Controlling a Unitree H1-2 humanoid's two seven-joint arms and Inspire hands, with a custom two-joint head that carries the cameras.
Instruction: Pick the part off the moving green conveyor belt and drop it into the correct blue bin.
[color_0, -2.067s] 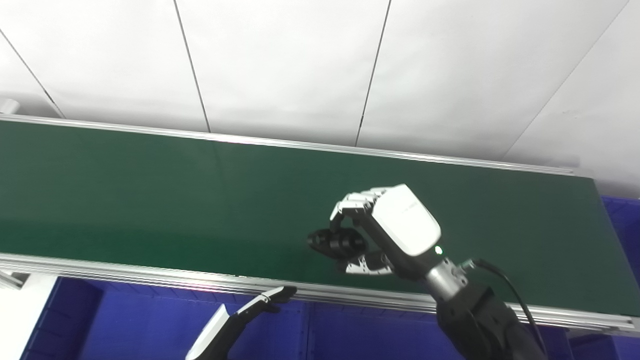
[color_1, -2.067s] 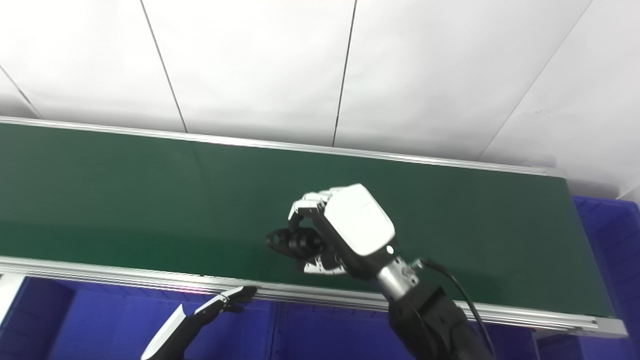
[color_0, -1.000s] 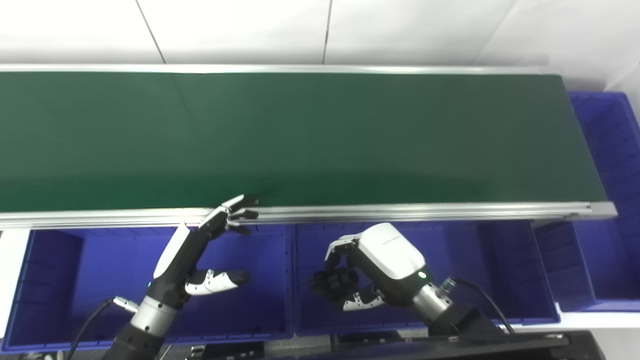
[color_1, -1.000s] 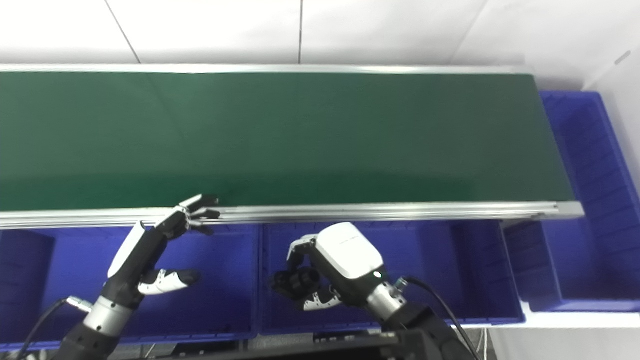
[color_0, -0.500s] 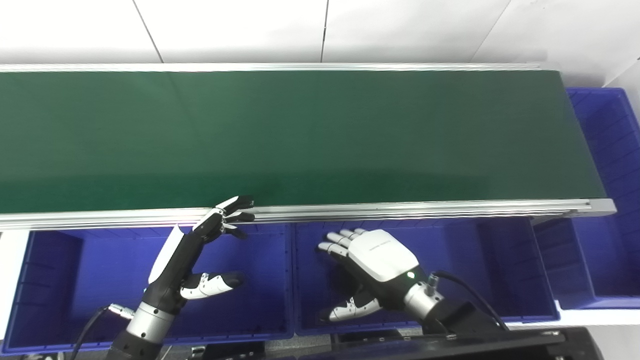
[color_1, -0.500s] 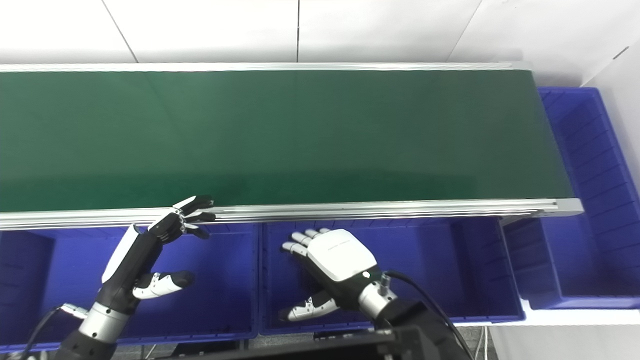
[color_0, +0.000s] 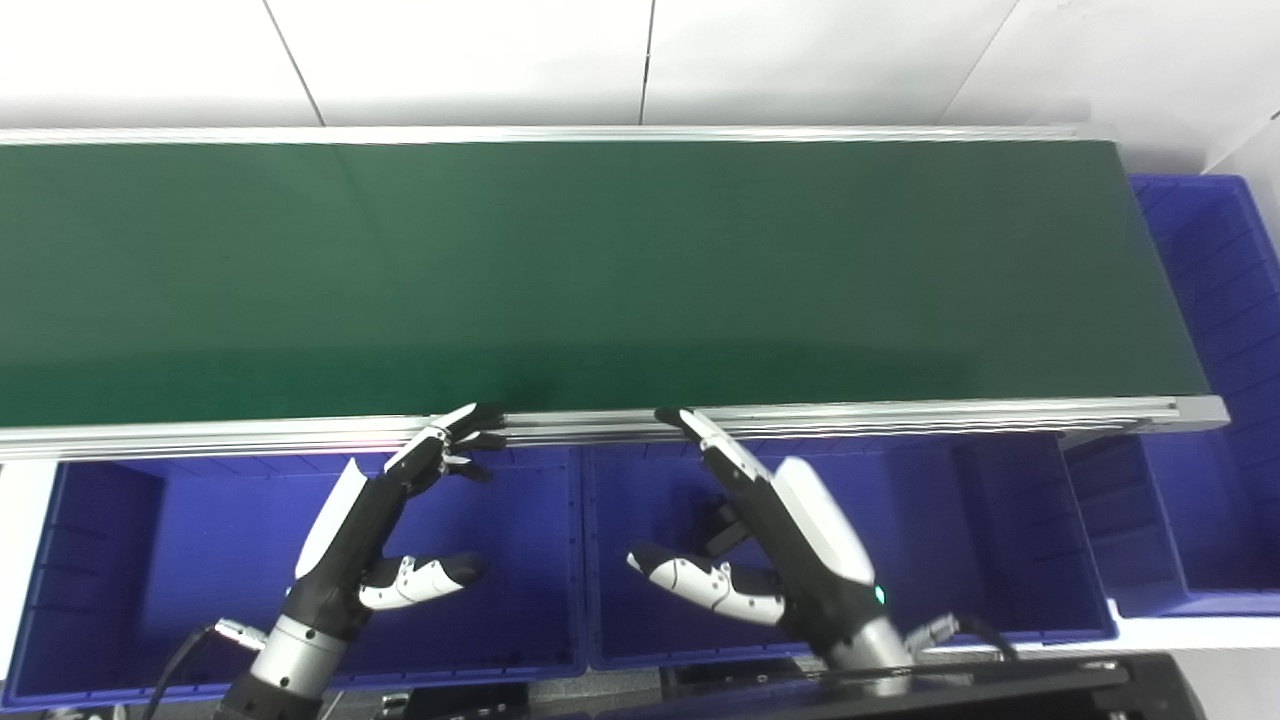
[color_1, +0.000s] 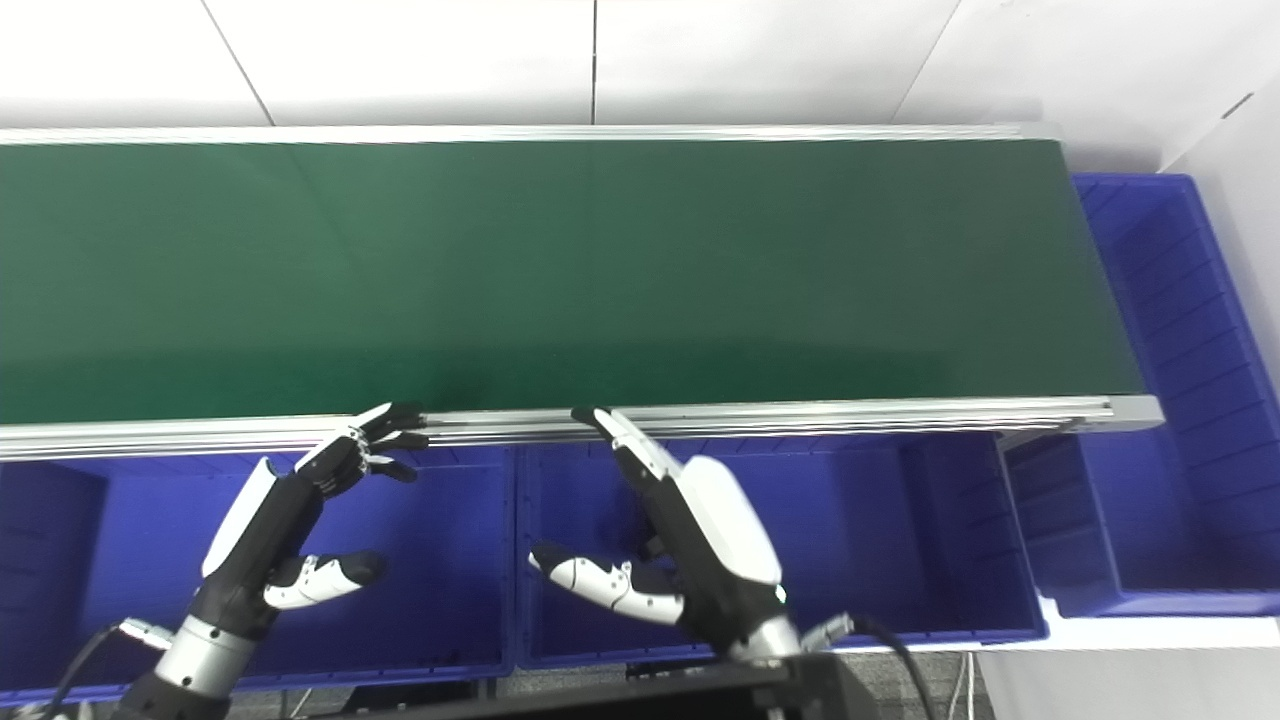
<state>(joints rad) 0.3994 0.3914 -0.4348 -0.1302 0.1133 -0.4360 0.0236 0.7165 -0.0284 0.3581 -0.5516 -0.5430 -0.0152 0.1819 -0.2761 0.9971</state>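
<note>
Nearest the camera, the right hand (color_0: 790, 545) hangs over the middle blue bin (color_0: 1000, 540), turned on edge with its white back facing right. Its fingers (color_0: 715, 455) are straight and spread, holding nothing, and their dark tips reach up to the near rail (color_0: 900, 412) of the conveyor; whether they touch it cannot be told. The thumb (color_0: 700, 585) juts out to the left, well apart from the fingers. In the gap between thumb and fingers a small dark shape (color_0: 722, 528) shows low inside the middle blue bin, near its left wall; it is mostly hidden by the hand, so whether it is the part cannot be told.

To the left, the left hand (color_0: 375, 520) is raised over the left blue bin (color_0: 150, 560), also empty, fingers (color_1: 345, 455) slightly curled and apart, tips close to the near rail. Its thumb (color_1: 320, 575) points right across the bin.

A third blue bin (color_0: 1220, 300) sits at the right end of the conveyor, running away from the camera along the belt's end.

Beyond the bins, the green conveyor belt (color_0: 600, 270) spans the view from left edge to right end, with no part visible on it. A far rail (color_0: 500, 134) borders its back edge, and behind that rises a white panelled wall (color_0: 480, 50) with dark seams.
</note>
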